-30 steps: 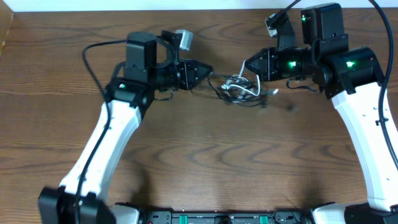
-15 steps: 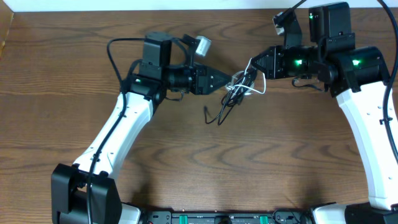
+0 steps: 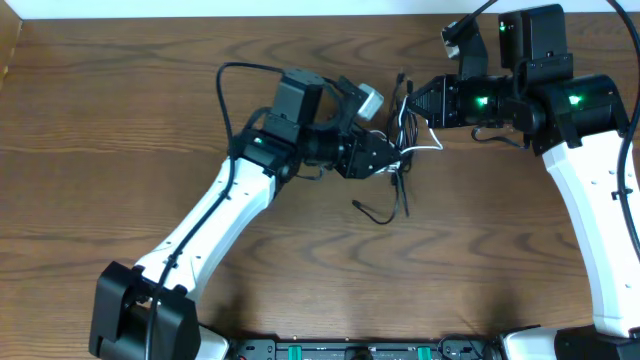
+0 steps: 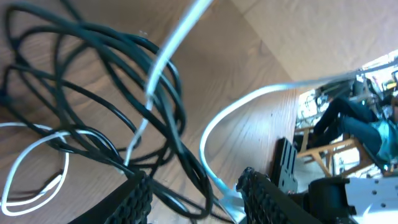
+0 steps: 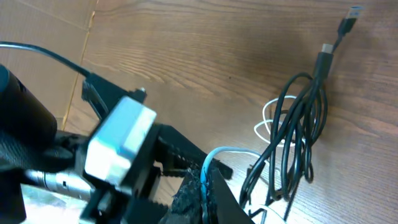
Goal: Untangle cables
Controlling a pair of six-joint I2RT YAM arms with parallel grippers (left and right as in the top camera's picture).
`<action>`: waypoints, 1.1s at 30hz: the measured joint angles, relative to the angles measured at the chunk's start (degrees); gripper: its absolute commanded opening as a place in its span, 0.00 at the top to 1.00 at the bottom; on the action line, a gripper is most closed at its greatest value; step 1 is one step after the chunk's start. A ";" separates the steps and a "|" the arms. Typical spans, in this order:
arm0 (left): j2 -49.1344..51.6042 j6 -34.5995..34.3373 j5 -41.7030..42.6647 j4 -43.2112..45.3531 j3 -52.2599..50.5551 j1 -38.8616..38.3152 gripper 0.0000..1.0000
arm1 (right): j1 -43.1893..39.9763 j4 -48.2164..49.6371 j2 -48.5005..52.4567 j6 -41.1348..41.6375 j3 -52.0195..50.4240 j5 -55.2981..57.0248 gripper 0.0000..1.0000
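The cables form one tangle between the two grippers. In the overhead view the black cables [image 3: 400,195] hang above the table, and the white cable [image 3: 425,148] loops through them. My right gripper [image 3: 412,100] is shut on the white cable [image 5: 227,151], and the black cables [image 5: 298,124] hang beside it with their plug ends pointing away. My left gripper [image 3: 388,162] is at the tangle from the left. It [image 4: 198,200] is open, with strands of the black cables [image 4: 93,62] and the white cable [image 4: 168,56] running between its jaws.
The brown wooden table [image 3: 120,150] ends at a white strip along the back. A thick black cord [image 3: 232,85] arcs off the left arm. The two arms' heads sit very close together above the tangle.
The left arm swung right into the tangle and its jaws went from shut to open. The right gripper stayed in place, and the black loops now hang toward the front.
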 measured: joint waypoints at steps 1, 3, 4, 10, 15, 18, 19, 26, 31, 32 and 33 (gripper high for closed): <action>0.00 0.13 -0.35 0.00 0.00 -0.35 0.50 | 0.00 0.00 0.00 0.00 0.00 0.00 0.99; 0.00 0.15 -1.51 -0.11 0.00 -0.85 0.50 | 0.00 0.00 0.00 0.00 0.00 0.00 0.99; 0.00 0.11 -2.54 -0.24 0.00 -1.14 0.50 | 0.00 0.00 0.00 0.00 0.00 0.00 0.99; 0.33 -1.86 -10.05 0.72 0.00 -2.86 0.51 | 0.00 -0.11 0.00 0.02 0.00 0.02 0.99; 1.95 -4.48 -14.78 3.50 0.00 -4.00 0.61 | 0.00 -0.28 0.00 0.00 0.00 0.02 0.99; 2.60 -5.77 -16.92 3.74 0.00 -4.09 0.81 | 0.00 -0.57 0.00 0.00 0.00 0.04 0.99; 2.73 -6.16 -17.75 3.74 0.00 -4.07 0.89 | 0.00 -0.61 0.02 0.00 0.00 0.07 0.99; 3.04 -6.40 -22.97 2.78 0.00 -4.09 0.92 | -0.55 -0.28 0.00 0.00 0.00 -0.37 0.99; 3.04 -6.43 -29.92 -0.48 0.00 -4.09 0.92 | -4.55 -0.42 0.04 -0.85 0.83 -3.87 0.99; 3.04 -6.40 -31.34 -0.96 0.00 -4.09 0.92 | -5.62 -0.55 0.04 -1.07 1.38 -4.68 0.99; 3.04 -6.40 -32.76 -1.44 0.00 -4.11 0.92 | -6.97 -0.85 0.04 -1.27 2.25 -5.86 0.99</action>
